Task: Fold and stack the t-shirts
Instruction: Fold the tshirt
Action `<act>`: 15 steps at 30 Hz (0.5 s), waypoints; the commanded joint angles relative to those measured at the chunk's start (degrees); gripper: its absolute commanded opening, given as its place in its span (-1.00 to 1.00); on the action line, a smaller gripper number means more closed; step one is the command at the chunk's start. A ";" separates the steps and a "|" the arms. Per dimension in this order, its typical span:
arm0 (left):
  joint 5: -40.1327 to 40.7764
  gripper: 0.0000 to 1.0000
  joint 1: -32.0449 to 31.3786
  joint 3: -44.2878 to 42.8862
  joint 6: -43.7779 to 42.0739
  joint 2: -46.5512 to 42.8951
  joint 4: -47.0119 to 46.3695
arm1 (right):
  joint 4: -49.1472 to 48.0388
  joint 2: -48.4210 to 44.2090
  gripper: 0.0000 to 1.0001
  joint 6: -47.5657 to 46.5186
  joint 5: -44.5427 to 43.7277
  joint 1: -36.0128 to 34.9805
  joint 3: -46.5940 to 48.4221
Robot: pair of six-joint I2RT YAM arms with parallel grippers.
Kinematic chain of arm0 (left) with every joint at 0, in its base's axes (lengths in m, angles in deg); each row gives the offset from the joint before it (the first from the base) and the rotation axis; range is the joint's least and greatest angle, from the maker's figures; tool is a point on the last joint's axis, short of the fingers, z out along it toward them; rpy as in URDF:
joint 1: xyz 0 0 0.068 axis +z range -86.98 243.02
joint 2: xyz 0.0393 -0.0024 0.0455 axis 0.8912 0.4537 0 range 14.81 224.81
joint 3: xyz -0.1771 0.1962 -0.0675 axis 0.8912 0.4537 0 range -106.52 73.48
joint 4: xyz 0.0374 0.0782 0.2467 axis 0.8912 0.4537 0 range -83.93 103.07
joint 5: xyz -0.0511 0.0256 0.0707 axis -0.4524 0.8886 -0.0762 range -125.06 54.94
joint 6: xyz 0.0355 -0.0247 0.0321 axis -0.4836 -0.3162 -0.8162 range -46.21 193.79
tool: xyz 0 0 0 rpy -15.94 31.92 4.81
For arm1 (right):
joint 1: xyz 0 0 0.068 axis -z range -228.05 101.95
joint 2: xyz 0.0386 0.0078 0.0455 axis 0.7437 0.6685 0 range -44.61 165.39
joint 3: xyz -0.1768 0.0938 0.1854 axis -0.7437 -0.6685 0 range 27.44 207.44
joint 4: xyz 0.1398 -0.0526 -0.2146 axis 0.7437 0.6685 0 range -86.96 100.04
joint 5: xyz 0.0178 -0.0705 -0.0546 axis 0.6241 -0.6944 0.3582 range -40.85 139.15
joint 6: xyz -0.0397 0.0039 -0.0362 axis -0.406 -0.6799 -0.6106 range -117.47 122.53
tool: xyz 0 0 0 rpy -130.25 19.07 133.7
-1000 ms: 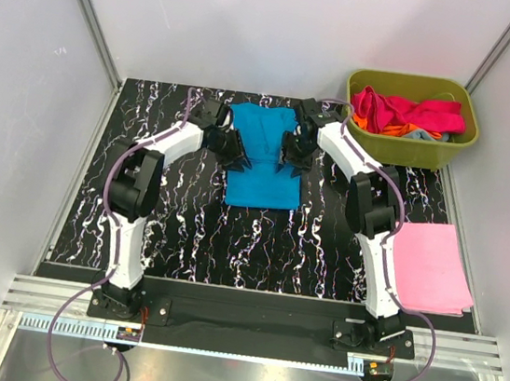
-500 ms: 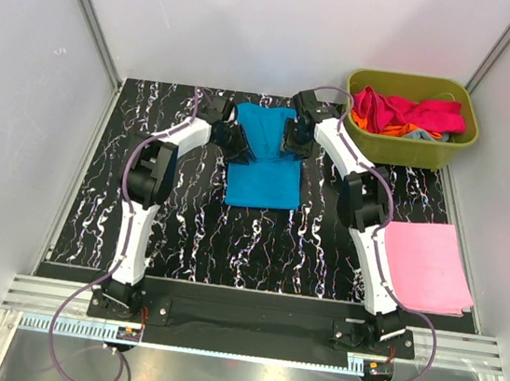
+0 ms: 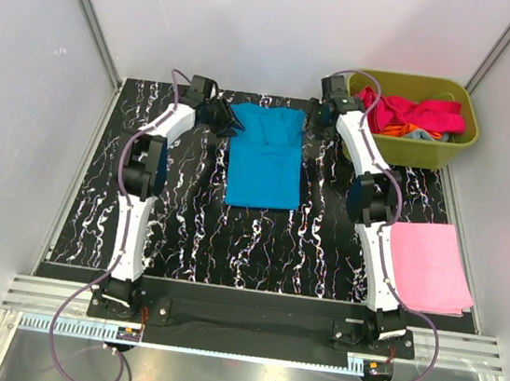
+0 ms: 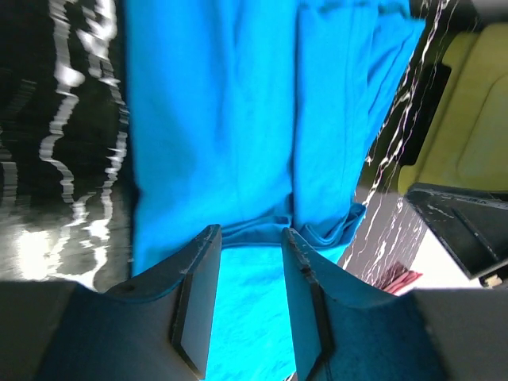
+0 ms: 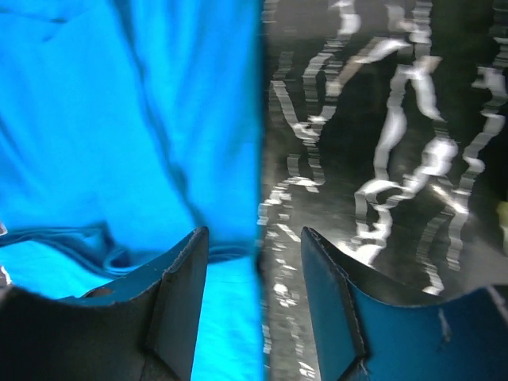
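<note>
Black marbled table point(image 3: 175, 227), white walls on 3 sides, and both arms are stretched to the far end of it. The cyan-blue t-shirt point(image 3: 265, 168) lies flat in the middle-back of the table as a long strip, with overlapping flaps showing at its far end, so the side folds look done.

Left gripper point(image 3: 230, 123) sits at the shirt's far-left edge. Its wrist view shows the 2 fingers parted, with blue cloth in the gap below them and nothing pinched. Right gripper point(image 3: 312, 121) mirrors it at the far-right edge, jaws likewise apart. From its own camera, 1 finger hangs over the cloth and the other over bare table, straddling the shirt's edge.

Why that stance? It reads as a matched pair on the 2 side edges — set to take hold and bring the far end toward the near hem for the crosswise fold. Whether either finger touches the fabric, I can't tell.

Over on the right, the pink t-shirt point(image 3: 428, 265) is folded flat near the right arm's base, probably the start of the stack. At the back right, the olive tub point(image 3: 410, 153) holds a heap of magenta, red and orange shirts point(image 3: 407, 109) — plenty left to fold.
</note>
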 commanded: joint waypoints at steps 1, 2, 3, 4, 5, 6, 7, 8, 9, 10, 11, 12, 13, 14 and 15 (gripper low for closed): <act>-2.23 -0.17 0.35 1.85 -1.01 -7.96 -1.84 | -0.14 -7.66 0.15 -0.90 2.78 0.38 -2.94; -2.58 -0.17 0.35 3.26 -1.19 -9.29 -1.93 | -0.14 -8.73 0.16 0.06 3.92 0.38 -5.65; -3.28 -0.17 0.09 6.41 -1.28 -10.52 -1.93 | 0.03 -9.61 0.16 0.50 6.81 0.38 -6.98; -3.55 -0.17 0.00 8.18 -1.45 -13.32 -1.93 | -0.05 -11.44 0.16 1.03 8.40 0.29 -9.69; -3.64 -0.17 -0.26 9.85 -1.80 -14.39 -2.01 | -0.06 -12.24 0.16 1.82 9.72 0.20 -11.03; -3.90 -0.18 -0.52 11.43 -2.16 -15.54 -2.01 | -0.06 -12.95 0.16 2.17 11.91 0.03 -12.08; -3.82 -0.18 -1.31 13.89 -2.68 -16.42 -2.01 | -0.14 -13.83 0.15 2.52 12.98 -0.23 -12.88; -3.55 -0.18 -1.58 14.96 -2.95 -17.64 -2.10 | -0.32 -13.92 0.07 3.05 13.77 -0.24 -13.84; -3.29 -0.18 -2.19 16.62 -2.95 -17.92 -2.28 | -0.84 -13.92 0.01 3.40 15.08 -0.41 -13.94; -3.38 -0.19 -2.54 17.16 -2.78 -18.01 -2.45 | -1.11 -13.14 -0.06 3.75 16.05 -0.67 -13.51; -3.64 -0.20 -2.81 17.51 -2.08 -17.66 -2.98 | -1.37 -12.52 -0.22 4.80 17.63 -0.68 -12.89; -4.60 -0.21 -3.16 18.04 -1.64 -17.40 -3.33 | -1.46 -10.95 -0.34 5.60 21.04 -0.76 -12.28; -5.13 -0.22 -3.42 18.30 -1.37 -17.04 -4.03 | -1.72 -10.24 -0.43 7.60 22.73 -0.94 -11.49; -5.39 -0.22 -3.69 18.48 -1.19 -16.69 -4.21 | -2.94 -9.10 -0.61 8.49 25.27 -1.20 -11.31; -5.40 -0.22 -3.78 18.66 -1.19 -16.52 -4.30 | -3.74 -8.57 -0.64 9.29 26.08 -1.38 -11.13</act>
